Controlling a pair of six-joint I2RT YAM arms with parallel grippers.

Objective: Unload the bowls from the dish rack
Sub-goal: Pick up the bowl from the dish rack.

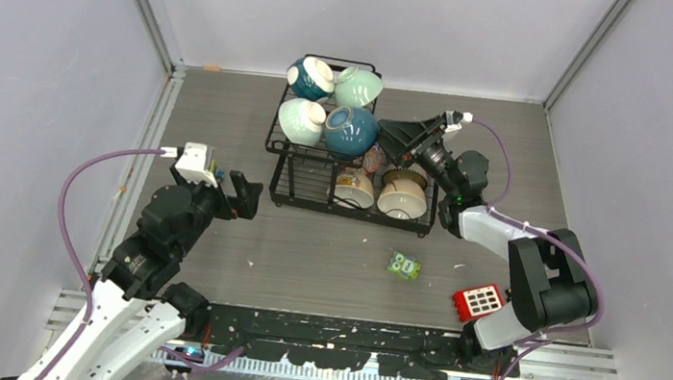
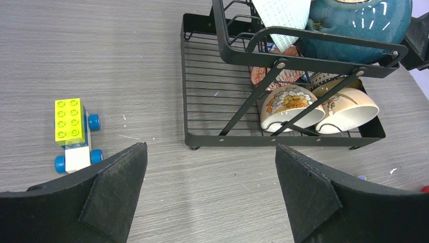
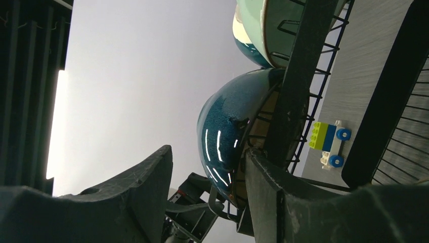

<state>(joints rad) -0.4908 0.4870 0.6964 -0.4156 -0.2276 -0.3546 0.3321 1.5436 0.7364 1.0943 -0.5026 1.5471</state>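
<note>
— So, where is the dish rack [image 1: 300,181] found?
— Upper centre of the overhead view, on the table [image 1: 323,266]. Four bowls are packed into its raised basket, and a dark teal bowl [image 1: 351,131] is pressed against the basket's right edge. A cream bowl [image 1: 402,196] and its patterned neighbour [image 1: 354,188] are tipped in the lower tray, close to the front rim.
— And the claws?
— The right claw [image 1: 395,141] is set at that right edge, half spread around the dark teal bowl. A gap is seen at one finger, so nothing is gripped. The left claw [image 1: 245,195] is spread wide near the rack's left edge, with nothing in it.
— Room for moving?
— Bare table is seen below the rack's front edge, down to a green toy [image 1: 405,265] and a red block [image 1: 479,302].
</note>
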